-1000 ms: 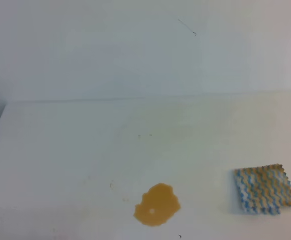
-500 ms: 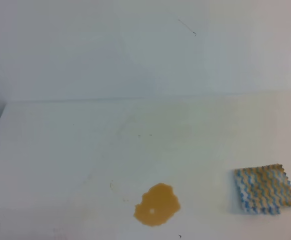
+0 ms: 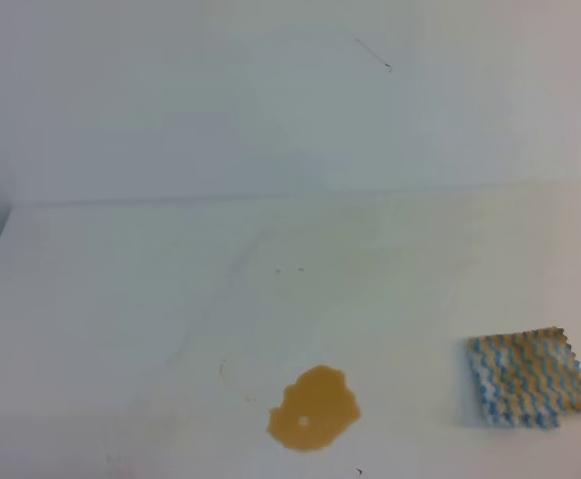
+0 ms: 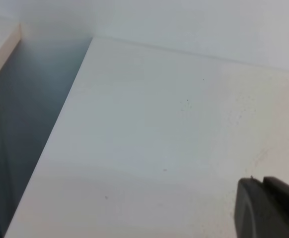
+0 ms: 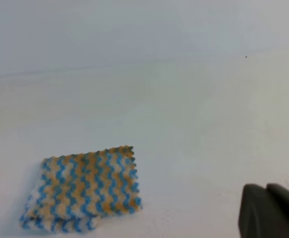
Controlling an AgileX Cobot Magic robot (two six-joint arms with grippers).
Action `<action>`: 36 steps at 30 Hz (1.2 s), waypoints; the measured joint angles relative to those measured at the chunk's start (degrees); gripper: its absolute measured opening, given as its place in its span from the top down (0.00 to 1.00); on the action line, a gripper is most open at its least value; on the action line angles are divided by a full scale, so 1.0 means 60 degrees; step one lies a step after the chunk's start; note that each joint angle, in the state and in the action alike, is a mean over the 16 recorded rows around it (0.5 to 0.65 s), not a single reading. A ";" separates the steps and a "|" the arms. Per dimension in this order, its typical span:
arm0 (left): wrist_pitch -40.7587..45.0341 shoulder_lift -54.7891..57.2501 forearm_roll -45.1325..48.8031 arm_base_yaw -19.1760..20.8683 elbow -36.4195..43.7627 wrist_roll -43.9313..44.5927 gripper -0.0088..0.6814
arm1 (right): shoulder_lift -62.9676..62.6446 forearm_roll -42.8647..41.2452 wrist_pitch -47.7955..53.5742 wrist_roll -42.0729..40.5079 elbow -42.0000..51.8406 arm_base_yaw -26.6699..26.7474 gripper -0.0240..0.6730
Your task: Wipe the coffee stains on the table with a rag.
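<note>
Stretching across the high view, the table point(image 3: 121, 299) is a wide, matte white surface with a straight far edge where it meets a pale grey-white wall point(image 3: 221, 100). A thin dark mark point(image 3: 387, 67) sits high on that wall. At the left the tabletop ends in an angled edge, with a dim grey-blue gap point(image 4: 30, 114) beyond it; the left wrist view looks down into that gap and catches a strip of a cream ledge point(image 4: 0, 47) at its far side. A few tiny dark specks dot the white top.

The stain point(image 3: 312, 408), an amber-brown irregular blotch with a pale speck in it, lies near the front edge, a little right of centre. The rag point(image 3: 527, 380), a squarish cloth in blue, white and tan zigzags with pinked edges, lies flat well apart from it, off to the right near the frame's border. In the right wrist view it rests at lower left with one lower corner folded over.

The right gripper point(image 5: 271, 210) shows only as a dark tip at the lower right corner, well clear of the rag, its jaws pressed together. The left gripper point(image 4: 268, 208) is likewise a dark tip over bare tabletop; whether its jaws are together or apart cannot be told.
</note>
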 joint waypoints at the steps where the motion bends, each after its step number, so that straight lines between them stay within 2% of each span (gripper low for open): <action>1: 0.0000 0.0000 0.0000 0.0000 0.0000 0.0000 0.99 | 0.0000 0.0000 0.0000 0.0000 0.0000 0.0000 0.97; 12: 0.0000 0.0000 0.0000 0.0000 0.0000 0.0000 0.99 | 0.0000 -0.0004 -0.0051 0.0000 0.0000 0.0000 0.97; 17: 0.0000 0.0000 0.0000 0.0000 0.0000 0.0000 0.99 | 0.0000 -0.0028 -0.0707 -0.0005 0.0000 0.0000 0.97; 22: 0.0000 0.0000 0.0000 0.0000 0.0000 0.0000 0.99 | 0.0004 -0.0073 -0.2571 -0.0008 0.0000 0.0000 0.97; 32: 0.0000 0.0000 0.0000 0.0000 0.0000 0.0000 0.99 | 0.0013 0.0116 -0.8051 -0.0004 -0.0008 0.0000 0.97; 36: 0.0000 0.0000 0.0000 0.0000 0.0000 0.0000 0.99 | 0.0016 0.0538 -0.9060 0.0274 -0.0213 0.0000 0.97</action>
